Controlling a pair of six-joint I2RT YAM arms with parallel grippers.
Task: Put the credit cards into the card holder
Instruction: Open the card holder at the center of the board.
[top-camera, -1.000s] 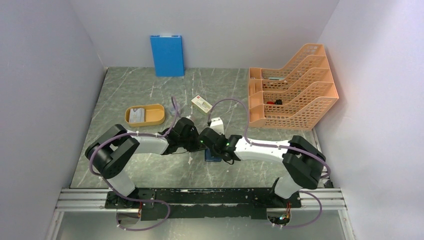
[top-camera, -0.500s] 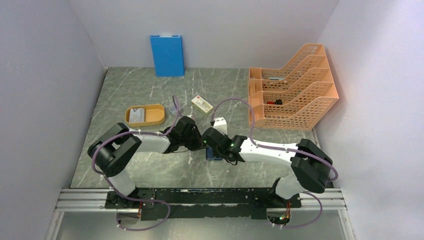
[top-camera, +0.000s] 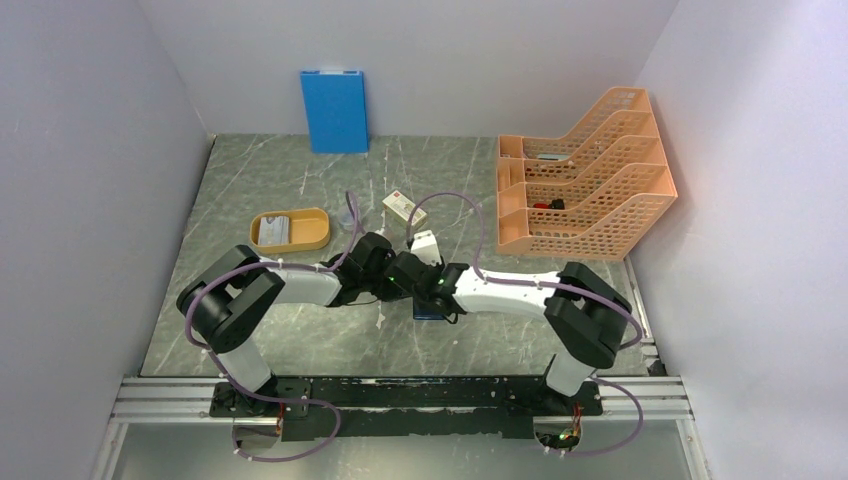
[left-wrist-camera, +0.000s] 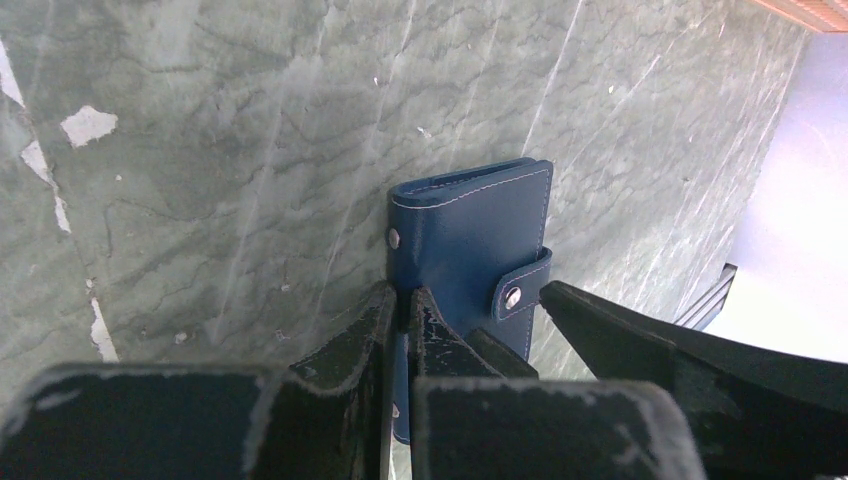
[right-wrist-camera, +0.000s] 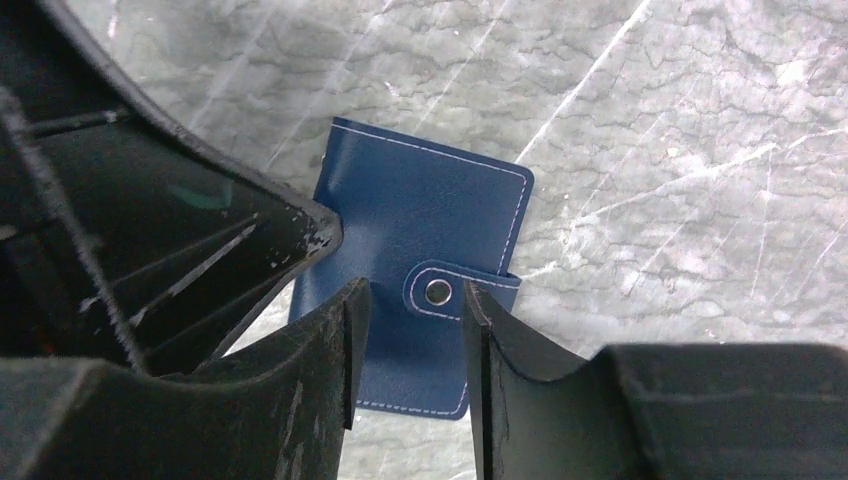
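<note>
Left gripper (left-wrist-camera: 403, 295) is clenching, fingers pressed together on the near edge of the card holder (left-wrist-camera: 470, 230), a strip of blue showing between them. Right gripper (right-wrist-camera: 415, 288) is standing released just beside it, jaws apart and straddling the snap tab (right-wrist-camera: 437, 292), one finger on each side of it; can't tell if they are touching it. The card holder is lying closed and flat on the counter (top-camera: 300, 330), snap done up, right under both grippers.

Both arms are reaching in low toward the middle. Left arm (top-camera: 300, 285) is stretching rightward from its base and right arm (top-camera: 510, 292) leftward, so the wrists are meeting tip to tip over the holder, with cables looping above.

The credit cards (top-camera: 272, 231) are sitting in an orange oval tray (top-camera: 318, 232), left of and beyond the left gripper, well apart from it. A cream box (top-camera: 405, 208) is lying just beyond the grippers. An orange file rack (top-camera: 585, 180) is standing beyond the right gripper to its right, and a blue folder (top-camera: 334, 110) is leaning upright far beyond both.
</note>
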